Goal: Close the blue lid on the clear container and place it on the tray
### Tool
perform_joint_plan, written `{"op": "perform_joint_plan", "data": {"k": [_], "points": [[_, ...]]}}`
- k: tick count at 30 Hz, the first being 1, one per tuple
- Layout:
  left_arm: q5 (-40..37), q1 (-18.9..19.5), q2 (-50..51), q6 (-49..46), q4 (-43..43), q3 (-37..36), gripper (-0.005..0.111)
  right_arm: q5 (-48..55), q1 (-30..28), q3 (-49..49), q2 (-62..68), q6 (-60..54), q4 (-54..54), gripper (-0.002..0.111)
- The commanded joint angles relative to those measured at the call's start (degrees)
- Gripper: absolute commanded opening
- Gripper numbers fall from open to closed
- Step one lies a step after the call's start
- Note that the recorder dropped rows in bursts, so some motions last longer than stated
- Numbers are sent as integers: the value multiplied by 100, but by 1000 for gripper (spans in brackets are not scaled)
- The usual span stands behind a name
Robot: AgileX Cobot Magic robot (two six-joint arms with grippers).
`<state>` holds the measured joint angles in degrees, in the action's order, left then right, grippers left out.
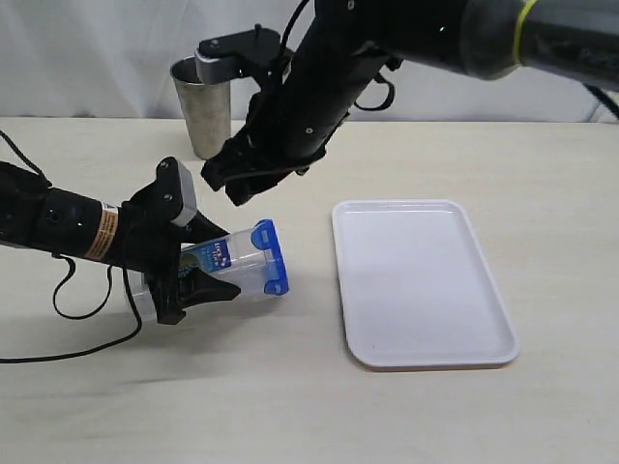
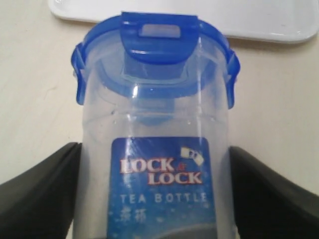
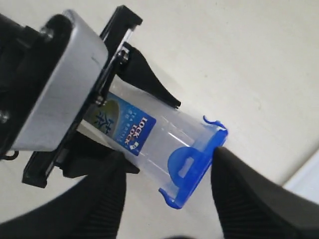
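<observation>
A strip of bare table between the blue lid and the tray gives me open passage. My right gripper hangs spread close above the clear container, crowding the approach from overhead. My left gripper clamps the container's flanks, blocking both. The steel tumbler stands behind, well apart.

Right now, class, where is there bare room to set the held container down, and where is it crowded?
Free: the whole inside of the tray, and the table nearest the exterior camera. Crowded: beside the tray, where the left tool grips the clear container with its blue lid and the right tool hovers near the steel tumbler.
</observation>
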<state>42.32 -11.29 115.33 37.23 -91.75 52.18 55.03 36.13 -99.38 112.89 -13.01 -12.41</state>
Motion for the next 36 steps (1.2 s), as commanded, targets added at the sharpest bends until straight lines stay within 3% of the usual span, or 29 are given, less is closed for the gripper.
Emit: {"op": "perform_joint_plan", "data": {"k": [1,6,12,19,27,33,36], "points": [[612,3,-32,-346,388,18,0,-232,-160,230,-480,295,442,32],[1699,18,-51,-1098,971,18,0,-675,-589,1194,-1137,295,417,5],[2583,18,-51,-1490,1346,18,0,-1712,-1614,2713,-1941,369,35,4],[2764,-20,-51,-1397,1620,18,0,-1765,-1802,2973,-2040,-82,-757,4],[2764,-699,-51,-1726,2974,49,0,-1968,-1802,2944,-3376,-280,-936,4],[2764,-1333,-39,-1689,3986,512,0,-2165,-1802,2944,-4552,-288,-936,4],[2692,-1638,-39,-1960,4037,890,0,-2165,-1802,2944,-5040,-288,-936,4]]}}
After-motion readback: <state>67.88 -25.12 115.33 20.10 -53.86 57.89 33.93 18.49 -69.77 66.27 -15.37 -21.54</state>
